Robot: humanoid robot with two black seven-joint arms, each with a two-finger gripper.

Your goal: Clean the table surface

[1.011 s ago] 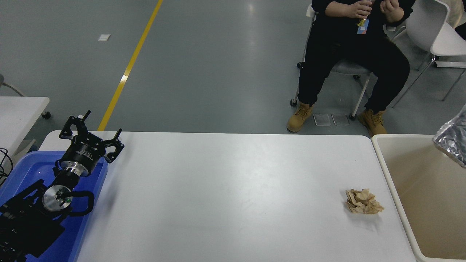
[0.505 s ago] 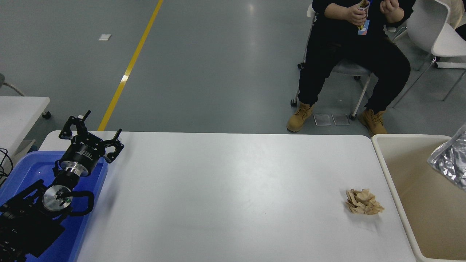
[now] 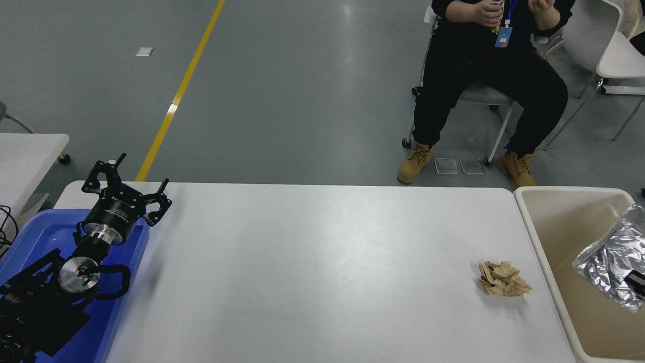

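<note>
My left gripper: parked above blue bin, fingers spread, empty | my right gripper: barely visible, holding foil bag over cream tub, grip state unreadable | table surface: crumpled brown paper | legible text: none

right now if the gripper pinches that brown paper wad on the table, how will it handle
The paper wad looks loosely crumpled with many open folds, so it would probably squash under the fingers rather than resist. It seems light for its bulk, so a sideways nudge may slide it across the smooth table. Its lumpy, flattish shape makes rolling unlikely.
</note>
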